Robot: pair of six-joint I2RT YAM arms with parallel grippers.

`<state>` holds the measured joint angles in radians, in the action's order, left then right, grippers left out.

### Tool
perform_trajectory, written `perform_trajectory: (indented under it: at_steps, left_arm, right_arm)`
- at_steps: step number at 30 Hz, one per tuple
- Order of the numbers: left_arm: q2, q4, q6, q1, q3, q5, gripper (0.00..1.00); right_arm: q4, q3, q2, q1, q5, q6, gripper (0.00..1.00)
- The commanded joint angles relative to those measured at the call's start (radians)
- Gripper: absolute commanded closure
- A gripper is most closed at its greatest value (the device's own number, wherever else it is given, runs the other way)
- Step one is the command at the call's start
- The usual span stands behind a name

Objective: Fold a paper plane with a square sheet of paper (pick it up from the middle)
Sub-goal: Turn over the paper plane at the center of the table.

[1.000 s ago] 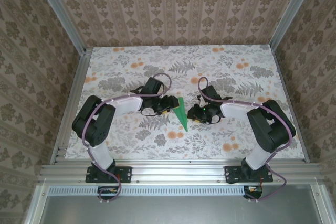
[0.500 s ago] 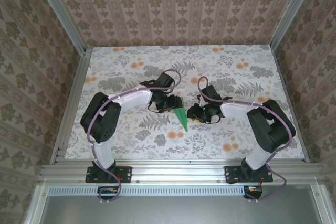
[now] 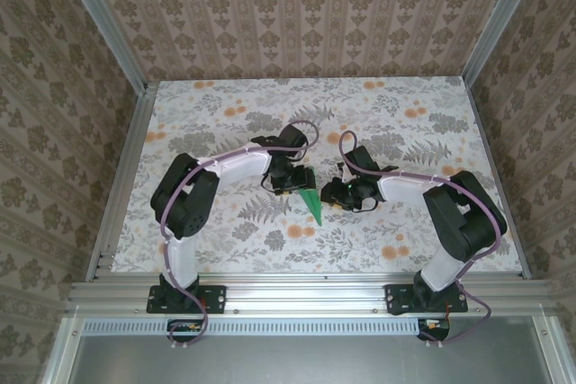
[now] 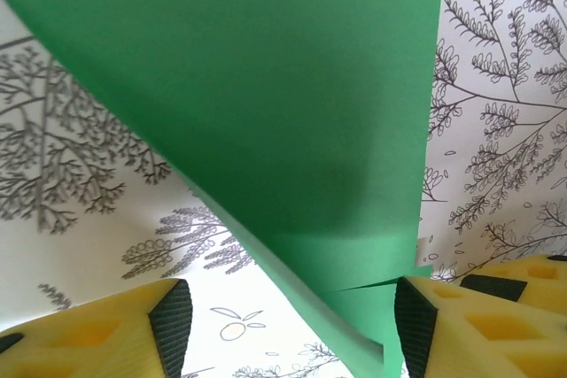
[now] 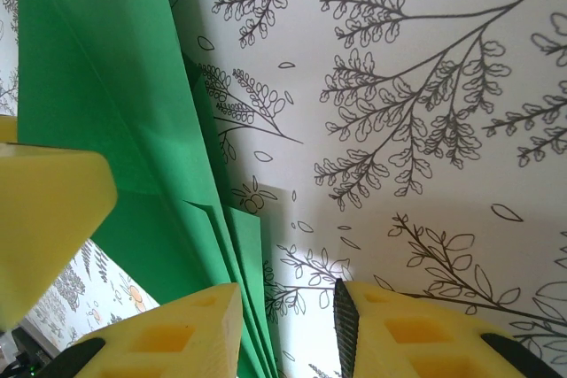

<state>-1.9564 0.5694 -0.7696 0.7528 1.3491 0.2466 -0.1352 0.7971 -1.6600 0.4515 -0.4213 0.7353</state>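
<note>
- The left pincer point(image 4: 292, 320) stands spread astride the wide end of the paper plane point(image 3: 312, 201). In its wrist view a strip of the desk point(image 3: 216, 105) shows between one finger and the green fold, so it grips nothing.
- The right pincer point(image 5: 288, 325) is partly spread, with the plane's folded layers standing between its fingers. The layers lie against one finger, and bare desk shows before the other.
- The plane lies near the middle of the desk, between the two pincers.
- Its long axis runs from far to near. The narrow tip points at the near edge, leaning slightly to the robot's right, and the wide end faces the far side.
- A second ago the left pincer was just beside the plane, on its left. The arm has since swung in, and the pincer now covers the wide end.
- The plane's tip and the right arm sit where they did.
</note>
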Motion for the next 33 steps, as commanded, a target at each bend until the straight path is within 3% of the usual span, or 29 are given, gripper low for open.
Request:
perform_trajectory:
  at_steps: [1,12,24,33]
  left_arm:
    - [-0.032,0.040,0.029,0.010,0.032,0.010,0.39]
    - [0.041,0.001,0.038,0.008,-0.029,-0.006,0.61]
    - [0.109,-0.091,0.020,-0.007,-0.124,0.022,1.00]
    - [0.188,-0.287,0.020,-0.063,-0.289,0.114,1.00]
  right_arm:
    - [-0.004,-0.004,0.008,-0.001,0.017,-0.012,0.65]
    - [0.001,-0.003,0.005,-0.002,0.016,-0.005,0.65]
    - [0.050,-0.004,0.000,0.000,-0.038,0.016,0.64]
    - [0.083,-0.003,0.001,0.004,-0.066,0.018,0.60]
